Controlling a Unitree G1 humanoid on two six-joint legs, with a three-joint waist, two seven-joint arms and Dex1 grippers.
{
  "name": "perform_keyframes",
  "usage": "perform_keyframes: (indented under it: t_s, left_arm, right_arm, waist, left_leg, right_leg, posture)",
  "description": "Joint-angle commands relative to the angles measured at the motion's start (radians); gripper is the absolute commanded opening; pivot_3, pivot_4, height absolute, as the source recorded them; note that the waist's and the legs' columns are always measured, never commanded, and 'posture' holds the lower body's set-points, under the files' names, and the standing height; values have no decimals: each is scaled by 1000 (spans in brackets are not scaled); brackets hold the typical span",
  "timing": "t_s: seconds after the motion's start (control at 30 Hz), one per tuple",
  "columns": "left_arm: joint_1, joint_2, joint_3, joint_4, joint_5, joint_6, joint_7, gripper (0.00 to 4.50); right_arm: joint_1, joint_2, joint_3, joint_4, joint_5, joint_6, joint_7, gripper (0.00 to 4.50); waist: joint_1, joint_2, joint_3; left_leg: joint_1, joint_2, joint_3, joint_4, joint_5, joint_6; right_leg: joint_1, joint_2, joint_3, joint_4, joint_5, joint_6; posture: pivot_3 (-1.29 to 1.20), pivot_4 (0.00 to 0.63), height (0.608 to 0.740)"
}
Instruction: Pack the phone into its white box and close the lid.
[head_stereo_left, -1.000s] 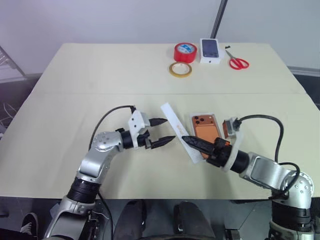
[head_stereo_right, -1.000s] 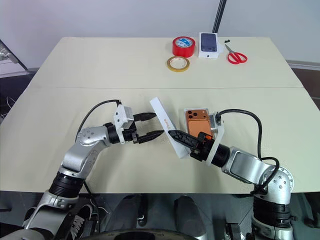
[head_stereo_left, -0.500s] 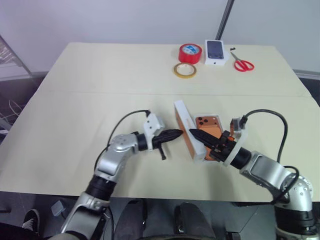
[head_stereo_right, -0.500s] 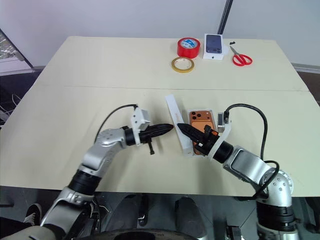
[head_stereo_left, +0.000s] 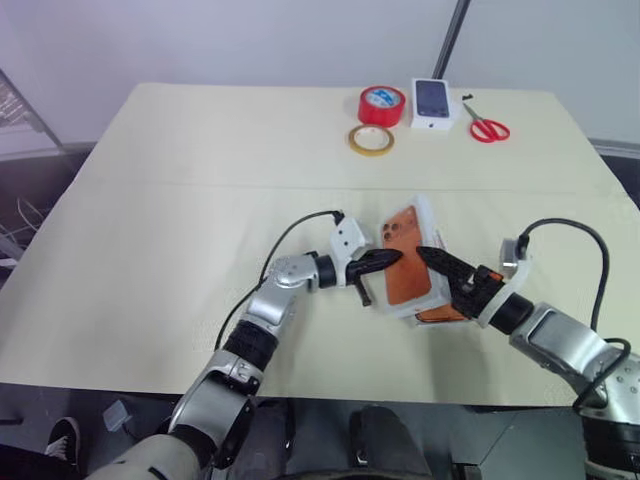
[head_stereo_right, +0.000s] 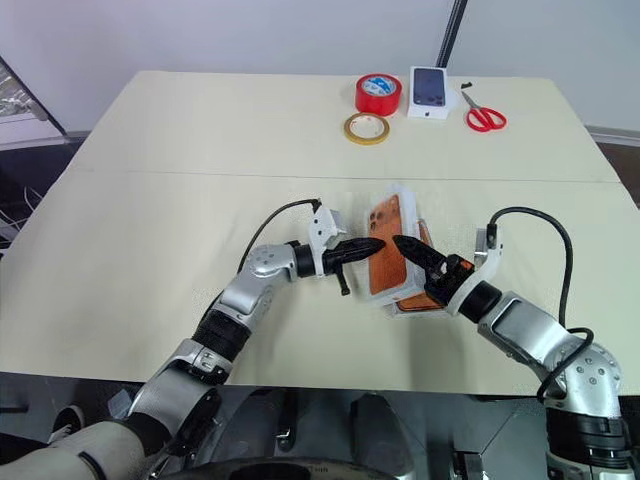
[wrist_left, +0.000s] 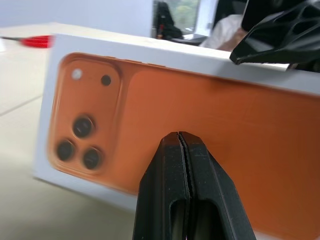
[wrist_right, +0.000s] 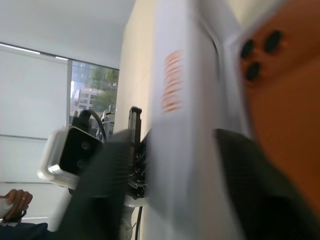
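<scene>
**Lid tilted over the boxed phone, near edge of the counter**

Pale walls stand behind a beige counter (head_stereo_left: 180, 200).

The phone (wrist_right: 285, 100), copper-orange with dark lenses at one corner, lies in the white box base (head_stereo_right: 405, 309). The base sits right of the middle and close to the counter's near edge. Most of the phone is hidden under the lid (head_stereo_left: 405, 265).

The lid is white, with an orange phone picture on its top face. It leans over the base at a slant and has not dropped flat. Its right side is raised and its printed face is turned towards the left arm.

The left end effector (head_stereo_left: 398, 256) is fully closed and holds nothing. Its pinched tips point level at the printed face, right against it or just short of it.

The right end effector (head_stereo_left: 428, 258) has its fingers spread wide. The lid's white side wall, with its orange lettering, stands between them. Whether either finger touches the wall cannot be told.

Along the far edge, well apart from the box, are these things:
- a red tape roll (head_stereo_left: 378, 104)
- a yellowish tape ring (head_stereo_left: 371, 140) just in front of the red roll
- a small white carton (head_stereo_left: 432, 100) printed with a dark phone
- red-handled scissors (head_stereo_left: 485, 128) towards the far right corner
</scene>
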Motion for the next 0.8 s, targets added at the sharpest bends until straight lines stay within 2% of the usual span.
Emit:
perform_keyframes:
  t_s: [0.03, 0.17, 0.33, 0.43, 0.5, 0.6, 0.63, 0.7, 0.8]
  left_arm:
    - [-40, -34, -7, 19, 9, -37, -13, 0]
    - [-34, -40, 2, 15, 0, -33, -24, 0]
    - [-15, -19, 31, -33, -28, 4, -31, 0]
    - [-20, 2, 78, -83, -80, 110, -15, 0]
    - [-21, 22, 99, -119, -78, 142, 14, 0]
    - [-17, 32, 104, -147, -75, 163, 30, 0]
    - [-11, 60, 99, -157, -65, 195, 26, 0]
    - [-1, 102, 86, -168, -47, 246, 18, 0]
    - [11, 139, 33, -155, -10, 301, 3, 0]
  right_arm:
    - [26, -168, -49, -16, -254, 41, 255, 3917]
    - [-7, -261, -46, 68, -476, -24, 445, 3917]
    - [-87, -264, -38, 139, -679, -100, 554, 3917]
    - [-147, -222, 2, 160, -853, -210, 562, 3100]
    - [-160, -205, 76, 144, -1037, -341, 584, 2102]
    - [-167, -179, 98, 148, -1141, -408, 616, 534]
    - [-157, -169, 146, 127, -1209, -454, 633, 57]
    - [-147, -148, 201, 104, -1299, -511, 655, 57]
    - [-151, -128, 193, 127, -1381, -559, 640, 57]
  waist:
    - [2, 1, 0]
    - [-1, 1, 0]
    - [-2, 1, 0]
    - [-2, 1, 0]
    - [-1, 1, 0]
    - [3, 1, 0]
    - [4, 1, 0]
    - [2, 1, 0]
    - [0, 1, 0]
  left_leg:
    - [0, 0, 1, 0, 0, 0]
    - [1, 0, 1, 0, 0, 0]
    - [1, 0, 1, 0, 0, 0]
    - [1, 0, 1, 0, 0, 0]
    - [1, 0, 1, 0, 0, 0]
    - [0, 0, 1, 0, 0, 0]
    - [0, 0, 1, 0, 0, 0]
    - [0, -1, 1, 1, 0, -1]
    - [1, -1, 1, 1, 0, -1]
  right_leg:
    - [0, 0, 0, 0, 0, 0]
    - [0, 1, 1, 0, 0, 0]
    - [-1, 2, 1, 0, 0, 0]
    - [-1, 1, 2, 1, 0, 0]
    - [-1, 1, 2, 1, 0, 0]
    - [-1, 1, 1, 1, 0, 0]
    - [-1, 1, 1, 1, 0, 0]
    - [-1, 0, 1, 1, 0, 0]
    - [0, 0, 1, 1, 0, 1]
  posture:
    - [0, 150, 740]
    - [0, 150, 740]
    - [0, 150, 740]
    - [0, 150, 740]
    - [0, 150, 740]
    - [0, 150, 740]
    - [0, 150, 740]
    - [0, 150, 740]
    - [0, 150, 740]
